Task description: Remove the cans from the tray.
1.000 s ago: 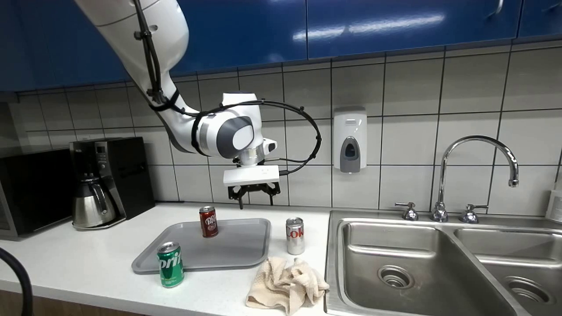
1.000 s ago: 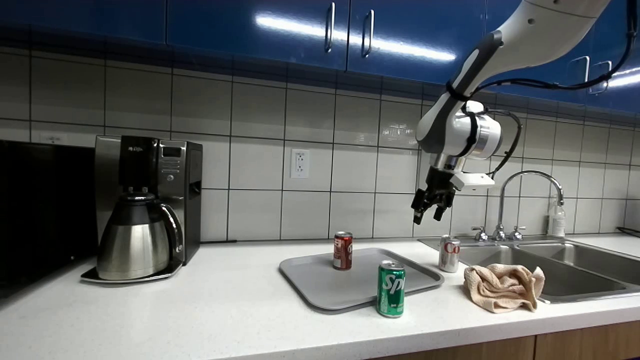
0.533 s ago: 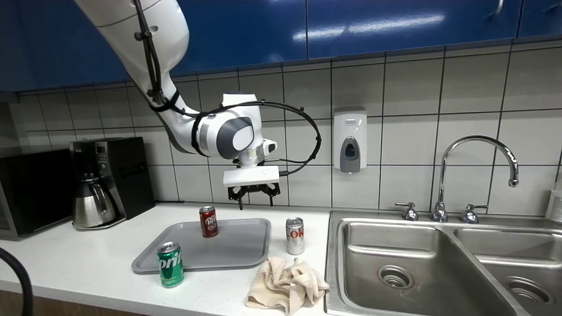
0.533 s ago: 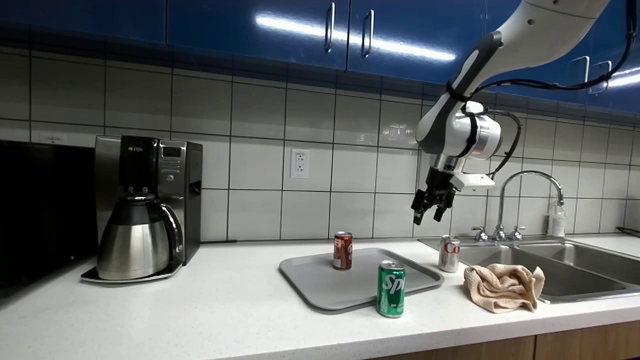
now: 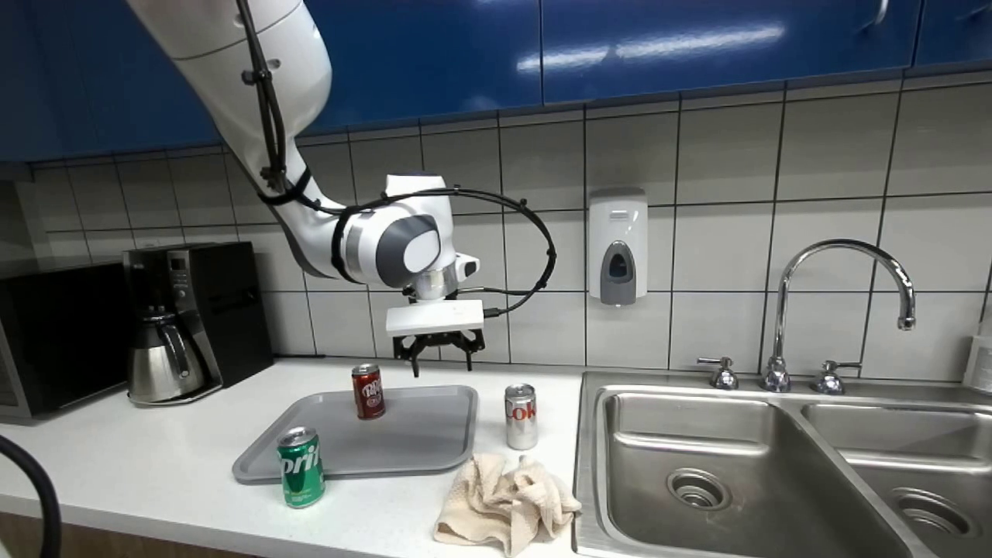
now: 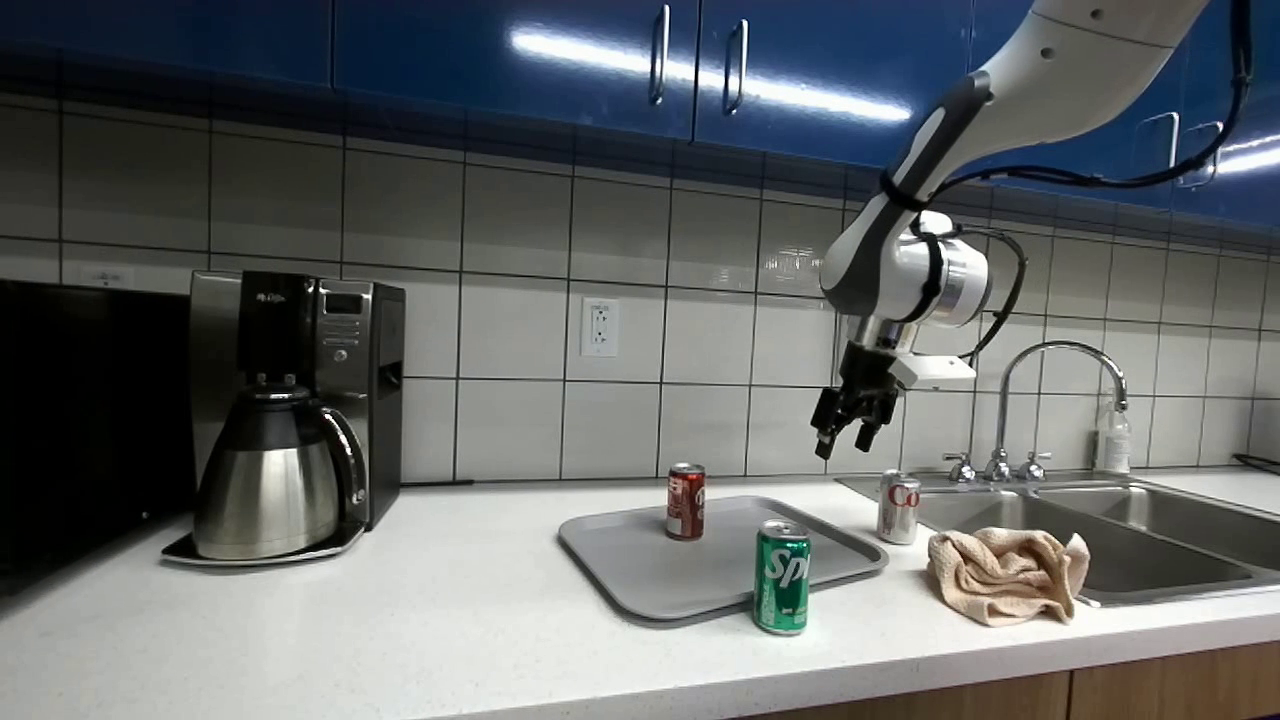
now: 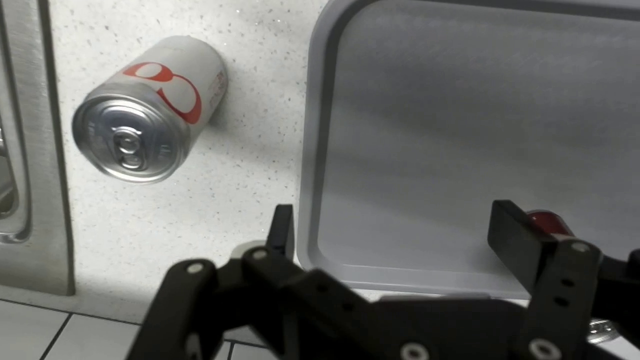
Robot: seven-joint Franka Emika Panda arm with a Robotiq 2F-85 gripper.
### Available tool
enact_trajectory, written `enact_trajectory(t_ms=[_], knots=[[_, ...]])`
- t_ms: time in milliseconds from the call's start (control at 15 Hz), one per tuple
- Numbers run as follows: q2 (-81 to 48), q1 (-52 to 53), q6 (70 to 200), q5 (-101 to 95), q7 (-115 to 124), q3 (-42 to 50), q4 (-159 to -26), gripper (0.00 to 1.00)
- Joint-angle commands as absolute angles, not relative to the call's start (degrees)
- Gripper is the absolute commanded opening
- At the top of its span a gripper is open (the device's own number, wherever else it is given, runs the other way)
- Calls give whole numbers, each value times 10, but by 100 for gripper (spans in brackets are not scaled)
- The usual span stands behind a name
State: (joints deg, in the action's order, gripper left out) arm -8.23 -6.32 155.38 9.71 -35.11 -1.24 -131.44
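The dark red can (image 5: 369, 391) stands upright on the grey tray (image 5: 418, 434), toward its back; it also shows in an exterior view (image 6: 685, 502). In the wrist view most of the red can (image 7: 547, 221) is hidden behind a finger. The silver-white can (image 5: 521, 418) stands upright on the counter beside the tray; it shows whole in the wrist view (image 7: 150, 110). The green can (image 5: 301, 469) stands upright on the counter at the tray's near edge, out of the wrist view. My gripper (image 5: 442, 367) is open and empty, above the tray's back corner, between the red and silver-white cans.
A crumpled beige towel (image 5: 508, 504) lies on the counter in front of the silver-white can. The steel sink (image 5: 593, 465) with its faucet (image 5: 783, 310) is beside it. A coffee maker with a steel pot (image 6: 275, 490) stands at the far left. The tiled wall is behind.
In the last half second my gripper has moved slightly down and to the left in both exterior views. It stays open. The cans, tray and towel have not moved.
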Motion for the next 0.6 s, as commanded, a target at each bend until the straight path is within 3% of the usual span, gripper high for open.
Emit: enact_trajectory(t_ms=[0, 533], knots=[[-92, -58, 1546, 99, -356, -24, -1297, 100], [-106, -45, 1546, 95, -360, -47, -1282, 100]])
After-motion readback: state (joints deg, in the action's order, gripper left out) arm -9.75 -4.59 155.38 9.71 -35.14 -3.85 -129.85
